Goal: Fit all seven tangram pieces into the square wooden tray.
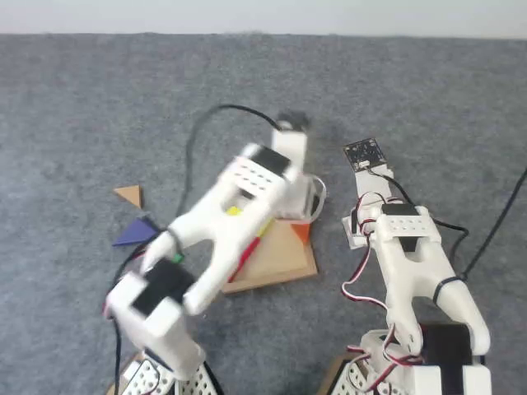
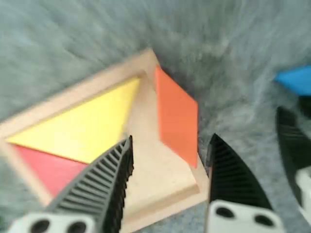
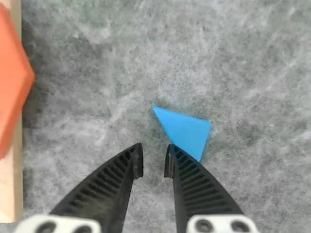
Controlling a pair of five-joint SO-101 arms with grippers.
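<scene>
The left end effector (image 2: 170, 158) hung released above the tray (image 2: 160, 194) and the orange piece (image 2: 177, 116) on it. The right end effector (image 3: 153, 162), narrowly parted and empty, sat beside the blue triangle (image 3: 184, 128) on the desk (image 3: 243, 58).

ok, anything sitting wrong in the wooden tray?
Yes. The orange four-sided piece lies across the rim of the square wooden tray, with a corner poking out past the outer edge. It isn't seated flat in the recess like the yellow triangle and the red piece.
</scene>
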